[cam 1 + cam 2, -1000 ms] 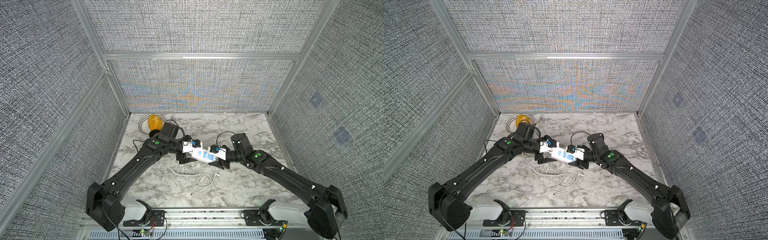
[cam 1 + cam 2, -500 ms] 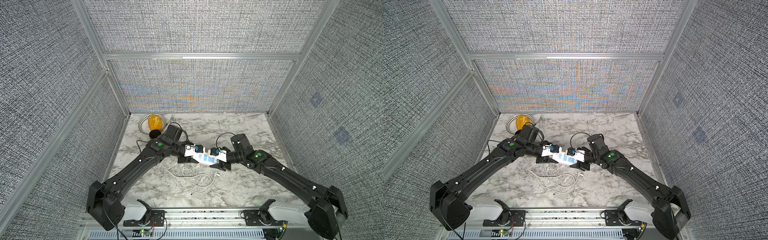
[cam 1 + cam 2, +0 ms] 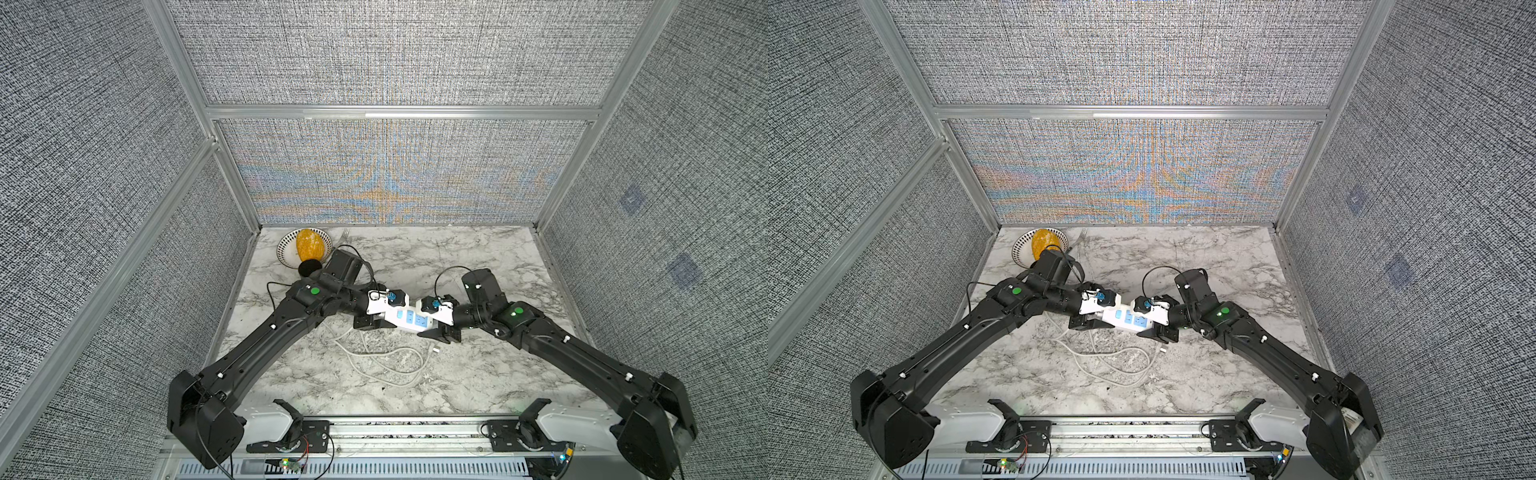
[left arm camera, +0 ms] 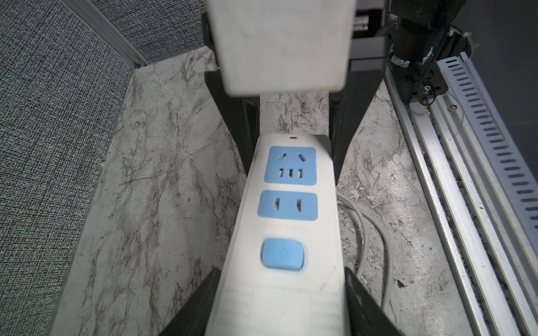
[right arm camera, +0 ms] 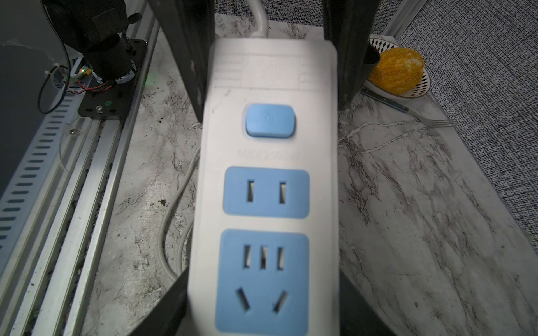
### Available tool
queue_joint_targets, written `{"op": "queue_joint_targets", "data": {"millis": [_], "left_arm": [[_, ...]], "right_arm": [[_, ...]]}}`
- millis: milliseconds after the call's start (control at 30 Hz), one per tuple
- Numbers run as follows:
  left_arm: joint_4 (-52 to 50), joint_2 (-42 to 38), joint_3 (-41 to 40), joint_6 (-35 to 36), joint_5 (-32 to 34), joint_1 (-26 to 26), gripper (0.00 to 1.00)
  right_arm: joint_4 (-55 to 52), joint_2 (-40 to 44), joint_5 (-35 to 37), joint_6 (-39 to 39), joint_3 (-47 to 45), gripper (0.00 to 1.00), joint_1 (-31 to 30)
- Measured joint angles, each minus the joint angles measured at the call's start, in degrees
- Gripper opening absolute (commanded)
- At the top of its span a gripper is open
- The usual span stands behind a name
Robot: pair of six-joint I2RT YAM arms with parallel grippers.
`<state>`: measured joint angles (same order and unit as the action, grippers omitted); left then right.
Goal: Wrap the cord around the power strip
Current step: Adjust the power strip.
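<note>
Closing in, the left gripper [image 3: 385,312] now seems to pinch one end of the white rectangular plastic power strip [image 3: 409,321] — right gripper [image 3: 434,319] clamps the other — thin white-grey cord [image 3: 386,358] lies unwrapped below.

We see two long black arms, the left arm [image 3: 266,336] and the right arm [image 3: 582,357]. Each has a round green dot [image 3: 315,290] on it and small white tabs [image 3: 272,327] along it. Thin black wires [image 3: 436,284] loop off them. A white block [image 3: 375,303] with a blue knob [image 3: 392,296] sits at each wrist. The left tool [image 3: 384,313] and the right tool [image 3: 434,320] have black fingers [image 3: 365,323]. The bases [image 3: 266,419] are black.
</note>
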<state>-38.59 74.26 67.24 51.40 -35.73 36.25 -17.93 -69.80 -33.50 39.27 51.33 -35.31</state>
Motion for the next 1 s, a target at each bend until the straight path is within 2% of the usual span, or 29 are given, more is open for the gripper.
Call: {"op": "queue_joint_targets", "data": {"millis": [200, 633, 800, 1000], "left_arm": [[0.8, -1.0, 0.0, -0.9, -0.8, 0.7, 0.02], [3.0, -2.5, 0.0, -2.4, -2.4, 1.5, 0.02], [3.6, -3.1, 0.0, -3.9, -3.3, 1.6, 0.02], [5.4, -3.3, -0.5, -4.9, -3.5, 1.8, 0.02]], "right_arm": [[0.2, -1.4, 0.1, -1.3, 0.6, 0.71, -0.3], [0.3, -3.3, 0.7, -3.6, 1.6, 0.84, -0.3], [1.7, -2.9, 1.1, -4.3, 0.6, 0.83, -0.4], [3.2, -1.0, 1.8, -5.0, -0.7, 0.72, -0.4]]}}
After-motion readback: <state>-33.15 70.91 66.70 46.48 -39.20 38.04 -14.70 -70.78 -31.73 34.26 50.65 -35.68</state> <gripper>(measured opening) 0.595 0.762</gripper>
